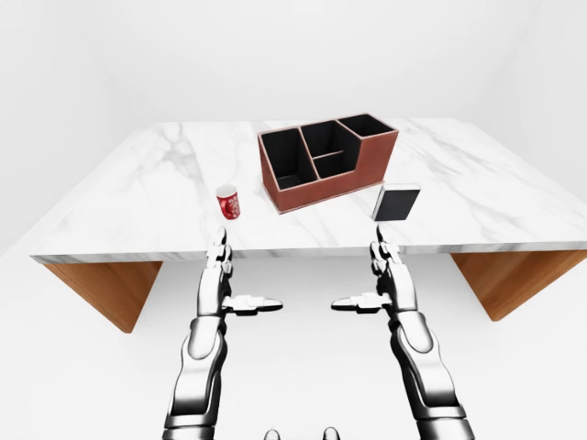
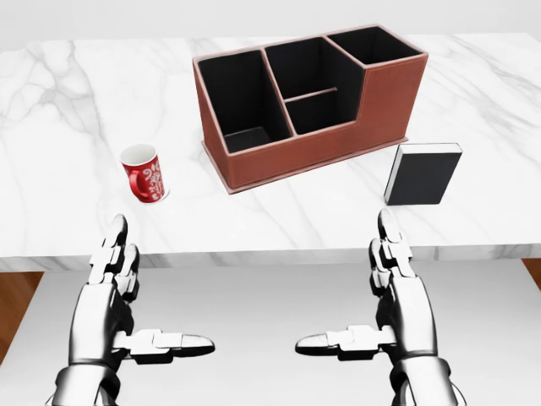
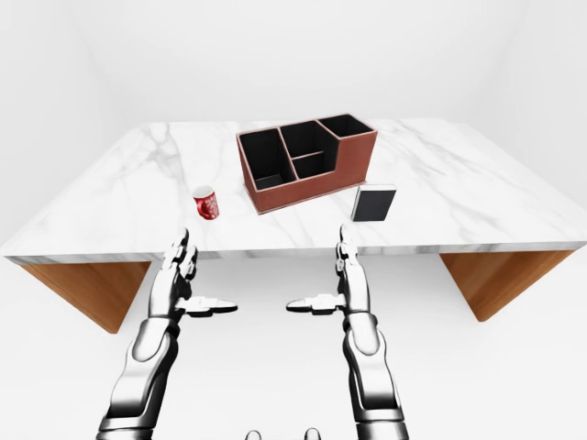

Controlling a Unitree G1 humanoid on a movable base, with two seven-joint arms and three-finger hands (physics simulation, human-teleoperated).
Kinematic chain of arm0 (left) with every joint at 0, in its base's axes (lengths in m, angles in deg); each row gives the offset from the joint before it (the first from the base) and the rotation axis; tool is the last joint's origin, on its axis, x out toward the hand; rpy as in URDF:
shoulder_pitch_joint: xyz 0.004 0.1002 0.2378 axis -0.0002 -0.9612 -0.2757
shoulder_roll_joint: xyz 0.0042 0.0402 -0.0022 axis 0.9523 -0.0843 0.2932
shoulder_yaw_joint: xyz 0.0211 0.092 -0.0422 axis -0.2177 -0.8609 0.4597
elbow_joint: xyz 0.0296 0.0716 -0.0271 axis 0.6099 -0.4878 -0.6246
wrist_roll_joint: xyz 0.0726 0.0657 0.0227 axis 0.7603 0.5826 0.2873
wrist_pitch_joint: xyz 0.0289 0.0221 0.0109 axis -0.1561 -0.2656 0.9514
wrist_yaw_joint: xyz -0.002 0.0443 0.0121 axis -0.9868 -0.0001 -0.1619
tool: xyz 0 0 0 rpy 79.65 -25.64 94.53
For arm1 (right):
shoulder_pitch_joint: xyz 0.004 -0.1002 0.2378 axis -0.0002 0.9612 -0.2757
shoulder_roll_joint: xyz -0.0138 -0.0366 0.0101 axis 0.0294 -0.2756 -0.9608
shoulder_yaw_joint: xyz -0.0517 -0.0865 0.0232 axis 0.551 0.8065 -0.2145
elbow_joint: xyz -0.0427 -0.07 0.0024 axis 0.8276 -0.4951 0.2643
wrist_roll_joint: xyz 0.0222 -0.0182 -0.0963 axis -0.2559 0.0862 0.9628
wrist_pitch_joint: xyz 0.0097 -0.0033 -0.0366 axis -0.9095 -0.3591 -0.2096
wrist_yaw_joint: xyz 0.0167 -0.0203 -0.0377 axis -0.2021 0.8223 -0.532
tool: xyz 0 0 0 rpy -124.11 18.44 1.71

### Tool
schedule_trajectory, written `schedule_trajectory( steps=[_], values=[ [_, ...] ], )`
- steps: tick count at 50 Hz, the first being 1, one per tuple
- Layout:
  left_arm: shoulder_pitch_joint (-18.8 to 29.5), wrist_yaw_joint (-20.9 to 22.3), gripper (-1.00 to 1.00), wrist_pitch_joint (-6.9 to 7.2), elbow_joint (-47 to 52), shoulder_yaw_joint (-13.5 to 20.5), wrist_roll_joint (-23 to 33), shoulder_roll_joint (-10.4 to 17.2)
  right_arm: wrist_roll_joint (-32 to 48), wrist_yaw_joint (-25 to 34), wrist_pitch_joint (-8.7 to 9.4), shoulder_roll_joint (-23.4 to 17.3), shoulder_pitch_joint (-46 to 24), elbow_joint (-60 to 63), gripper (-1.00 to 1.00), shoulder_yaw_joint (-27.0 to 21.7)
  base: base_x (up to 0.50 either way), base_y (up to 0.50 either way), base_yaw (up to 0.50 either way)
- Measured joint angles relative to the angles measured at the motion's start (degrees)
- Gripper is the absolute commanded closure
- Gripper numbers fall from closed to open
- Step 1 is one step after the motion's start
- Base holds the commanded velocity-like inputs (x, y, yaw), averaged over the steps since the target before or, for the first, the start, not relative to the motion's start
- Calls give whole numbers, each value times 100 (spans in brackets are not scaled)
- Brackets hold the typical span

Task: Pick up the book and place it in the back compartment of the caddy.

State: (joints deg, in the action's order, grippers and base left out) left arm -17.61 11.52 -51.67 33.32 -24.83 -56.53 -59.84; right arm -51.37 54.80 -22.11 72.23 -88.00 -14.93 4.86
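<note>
In the head view both hands hover below the near edge of the table, touching nothing. The left hand [image 2: 127,304] sits at about seven o'clock, fingers stretched up toward the table and thumb pointing inward, released and empty. The right hand [image 2: 385,304] mirrors it at about five o'clock, equally spread and empty, its thumb pointing toward the left hand.

At twelve o'clock from the right hand, just beyond its fingertips, the book [image 2: 421,173] stands upright on the marble table [image 2: 68,110], dark cover facing the camera, pale page edge on top. It is just beside the caddy's right end but apart from it. The caddy [image 2: 313,114], a brown box with black-lined compartments, lies at about eleven o'clock from the book, set at a slant, all compartments empty. At twelve o'clock from the left hand stands a red mug [image 2: 145,173], upright, well apart from the caddy's left end.
</note>
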Motion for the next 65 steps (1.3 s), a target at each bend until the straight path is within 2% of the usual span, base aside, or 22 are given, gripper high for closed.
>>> schedule_trajectory(
  steps=[5, 9, 13, 28, 34, 65],
  values=[
    [-42, 54, -100, 195, 242, 61, 34, 44, 61, 60, 63, -18, 62, 175, -100, 14, 0, 0, 0],
    [-100, 98, -100, 384, 513, 77, 96, 62, 135, 115, 198, -31, 127, 427, -100, 38, 0, 0, 0],
    [-203, 156, -100, 384, 972, 89, 160, 71, 246, 149, 418, -36, 205, 785, -100, 69, 0, 0, 0],
    [-474, 442, -100, 384, 2832, 257, 281, 85, 435, 333, 418, -52, 378, 2448, -100, 89, 0, 0, 0],
    [-516, 536, -100, 384, 3259, 350, 303, 90, 345, 505, 418, -69, 459, 2930, -100, 36, 45, -3, 0],
    [-570, 689, -100, 384, 3760, 410, 445, 69, 370, 679, 418, -88, 510, 3473, -100, -55, 50, -3, 0]
  ],
)
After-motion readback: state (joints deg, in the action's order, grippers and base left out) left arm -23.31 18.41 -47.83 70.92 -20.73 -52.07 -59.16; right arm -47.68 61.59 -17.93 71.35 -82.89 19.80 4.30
